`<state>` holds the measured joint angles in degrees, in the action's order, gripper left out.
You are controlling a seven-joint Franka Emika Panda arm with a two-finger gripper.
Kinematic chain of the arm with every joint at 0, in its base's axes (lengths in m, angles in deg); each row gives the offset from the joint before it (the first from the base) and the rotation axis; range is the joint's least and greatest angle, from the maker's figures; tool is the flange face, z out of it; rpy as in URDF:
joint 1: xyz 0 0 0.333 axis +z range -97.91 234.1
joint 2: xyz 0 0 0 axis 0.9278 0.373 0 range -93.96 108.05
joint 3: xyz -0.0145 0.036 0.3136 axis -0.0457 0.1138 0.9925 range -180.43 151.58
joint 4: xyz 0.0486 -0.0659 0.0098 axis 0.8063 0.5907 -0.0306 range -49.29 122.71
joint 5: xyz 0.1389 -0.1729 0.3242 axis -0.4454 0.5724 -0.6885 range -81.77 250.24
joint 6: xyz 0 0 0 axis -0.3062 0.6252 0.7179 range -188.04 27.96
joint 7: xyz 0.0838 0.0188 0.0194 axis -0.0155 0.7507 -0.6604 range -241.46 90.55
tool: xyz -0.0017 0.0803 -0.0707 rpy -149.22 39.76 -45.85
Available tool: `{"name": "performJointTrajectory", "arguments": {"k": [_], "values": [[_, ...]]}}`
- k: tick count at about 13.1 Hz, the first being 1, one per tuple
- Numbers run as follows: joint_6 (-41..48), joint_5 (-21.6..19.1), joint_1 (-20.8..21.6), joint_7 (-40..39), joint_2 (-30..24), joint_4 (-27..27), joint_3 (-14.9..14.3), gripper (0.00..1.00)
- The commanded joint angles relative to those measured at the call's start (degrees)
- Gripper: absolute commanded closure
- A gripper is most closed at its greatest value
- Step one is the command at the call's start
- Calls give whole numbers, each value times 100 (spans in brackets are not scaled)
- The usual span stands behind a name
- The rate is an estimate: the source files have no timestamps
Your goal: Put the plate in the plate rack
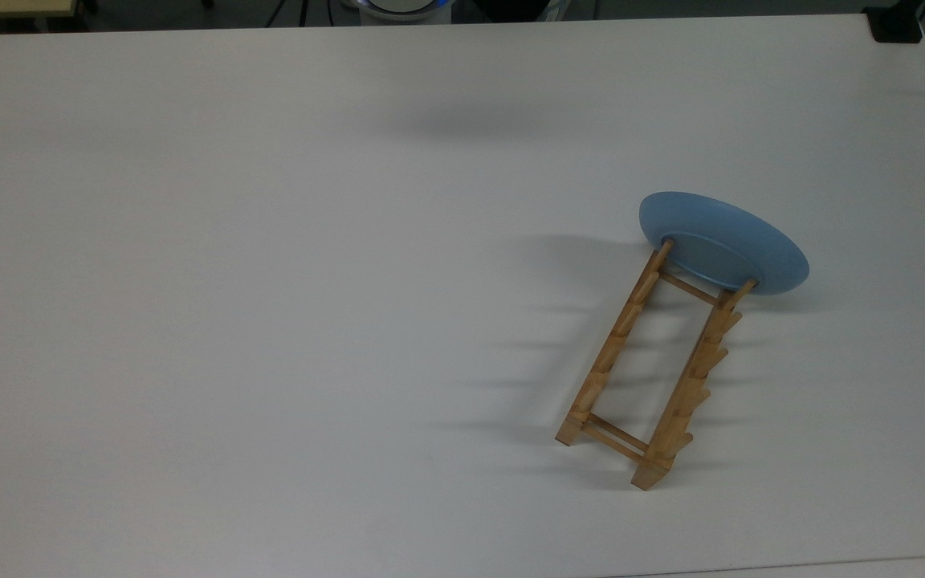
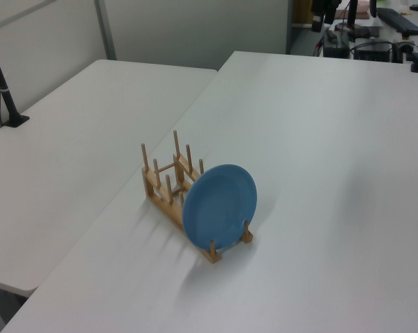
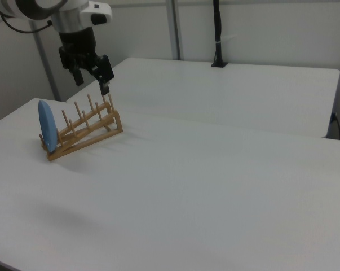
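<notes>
The light-blue plate (image 1: 723, 241) stands on edge in the end slot of the wooden plate rack (image 1: 647, 369), leaning slightly on the pegs. In the left view the plate (image 2: 220, 206) faces the camera at the near end of the rack (image 2: 168, 187). In the right view the plate (image 3: 47, 132) sits at the rack's (image 3: 88, 130) left end. My gripper (image 3: 91, 80) hangs high in the air there, well above the table and apart from the plate, open with nothing between its fingers.
The rack stands on a wide white table (image 1: 270, 321). A second white table (image 2: 70, 132) adjoins it, with a black clamped pole (image 2: 6, 87) on its far edge. A black block (image 1: 896, 24) sits at the table's far right corner in the top view.
</notes>
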<state>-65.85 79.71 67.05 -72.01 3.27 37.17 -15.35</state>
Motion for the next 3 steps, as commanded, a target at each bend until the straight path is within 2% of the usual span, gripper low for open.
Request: {"name": "performJointTrajectory", "arguments": {"k": [1, 3], "values": [[-167, -39, 43, -212, -45, 174, -39, 0], [-158, -30, 43, -221, -36, 174, -39, 0]]}}
